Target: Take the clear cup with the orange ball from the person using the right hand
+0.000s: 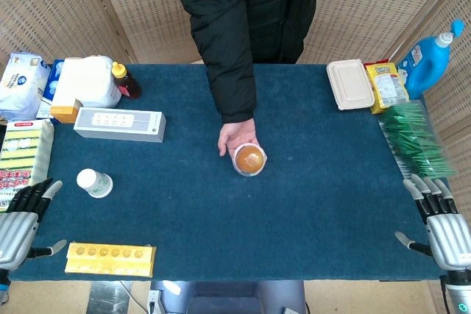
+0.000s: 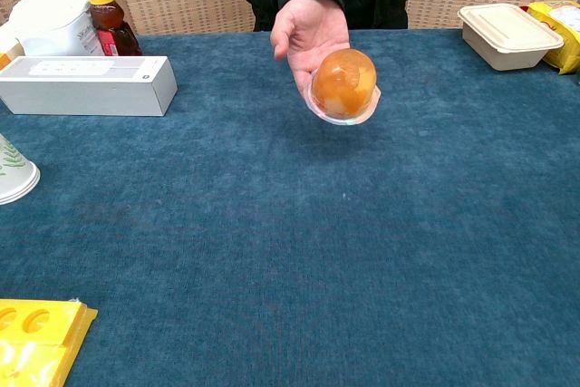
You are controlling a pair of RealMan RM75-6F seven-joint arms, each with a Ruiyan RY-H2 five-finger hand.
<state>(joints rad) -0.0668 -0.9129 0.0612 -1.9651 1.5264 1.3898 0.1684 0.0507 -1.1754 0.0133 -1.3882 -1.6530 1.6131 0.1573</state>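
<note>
This looks like a staged robot test area, not a lived-in room. A bench (image 1: pixel 331 204) under blue cloth stands in front of woven folding screens (image 1: pixel 383 5) that wall off the space behind it. Around the edges of the bench sit unrelated household goods, set out like props: a blue detergent bottle (image 1: pixel 430 56), a beige lidded food box (image 1: pixel 350 84), a yellow snack bag (image 1: pixel 388 86), a syrup bottle (image 1: pixel 125 80), a long white box (image 1: pixel 119 124), sponges (image 1: pixel 25 154), a paper cup (image 1: pixel 95 183) and a yellow tray (image 1: pixel 110 259). A person in a dark jacket (image 1: pixel 243 12) stands across the bench, facing the robot's cameras.
</note>
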